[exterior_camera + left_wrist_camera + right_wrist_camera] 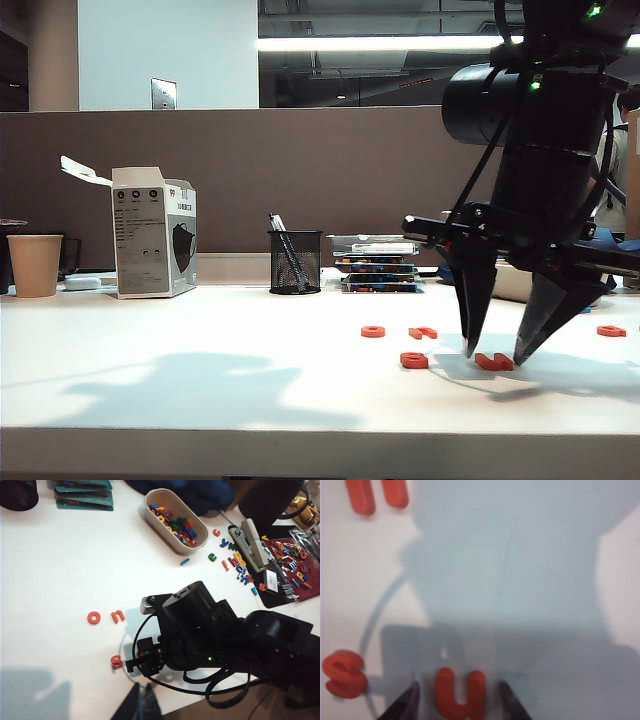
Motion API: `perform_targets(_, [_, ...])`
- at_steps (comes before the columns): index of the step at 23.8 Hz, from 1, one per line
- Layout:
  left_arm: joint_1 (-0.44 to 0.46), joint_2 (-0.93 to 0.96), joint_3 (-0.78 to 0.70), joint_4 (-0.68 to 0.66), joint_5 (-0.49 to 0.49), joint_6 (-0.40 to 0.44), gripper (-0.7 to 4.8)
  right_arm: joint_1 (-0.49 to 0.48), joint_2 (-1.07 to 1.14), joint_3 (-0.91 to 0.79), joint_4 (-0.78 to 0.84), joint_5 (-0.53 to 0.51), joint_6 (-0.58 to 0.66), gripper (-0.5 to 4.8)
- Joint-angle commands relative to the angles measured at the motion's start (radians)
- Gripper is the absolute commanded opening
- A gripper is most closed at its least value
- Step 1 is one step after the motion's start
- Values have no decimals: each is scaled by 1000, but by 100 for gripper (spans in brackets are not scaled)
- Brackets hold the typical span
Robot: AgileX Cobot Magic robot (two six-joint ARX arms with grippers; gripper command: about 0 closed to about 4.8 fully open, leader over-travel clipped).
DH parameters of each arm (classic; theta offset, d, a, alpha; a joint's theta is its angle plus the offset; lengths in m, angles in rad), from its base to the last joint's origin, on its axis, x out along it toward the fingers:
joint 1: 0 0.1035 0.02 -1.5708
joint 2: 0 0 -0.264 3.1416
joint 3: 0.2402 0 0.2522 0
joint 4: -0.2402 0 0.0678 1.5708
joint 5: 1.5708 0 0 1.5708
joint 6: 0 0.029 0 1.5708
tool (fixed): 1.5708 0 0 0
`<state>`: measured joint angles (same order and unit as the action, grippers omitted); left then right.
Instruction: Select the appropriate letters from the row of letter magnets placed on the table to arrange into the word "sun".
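Worktop (200, 390) carried everything. R gripper (459, 695) stood tips-down at the front right, jaws parted, straddling the u (460, 694) w/o clamping it; u lay flat just beside the s (344, 674). L gripper shut and empty. The n (118, 615) sat further back next to the o (93, 617).

Risks: a fingertip (405, 700) could drag the u on lift-off and skew it or bump the s; fetching the n might grab the o instead, since they're close.
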<state>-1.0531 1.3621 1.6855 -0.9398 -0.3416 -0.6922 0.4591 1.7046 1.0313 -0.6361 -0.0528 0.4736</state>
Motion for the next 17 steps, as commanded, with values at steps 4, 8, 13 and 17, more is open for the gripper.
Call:
perform_targets(4, [-2, -2, 4, 6, -2, 4, -5, -3, 23, -18, -63, 24, 1, 235])
perform_targets(8, [-2, -2, 4, 6, -2, 4, -5, -3, 23, -5, -62, -14, -3, 236])
perform_targets(13, [-2, -2, 4, 6, -2, 4, -5, -3, 23, 61, -78, -21, -8, 236])
perform_targets(17, [-2, -2, 4, 6, -2, 4, -5, -3, 23, 163, -118, -19, -34, 236])
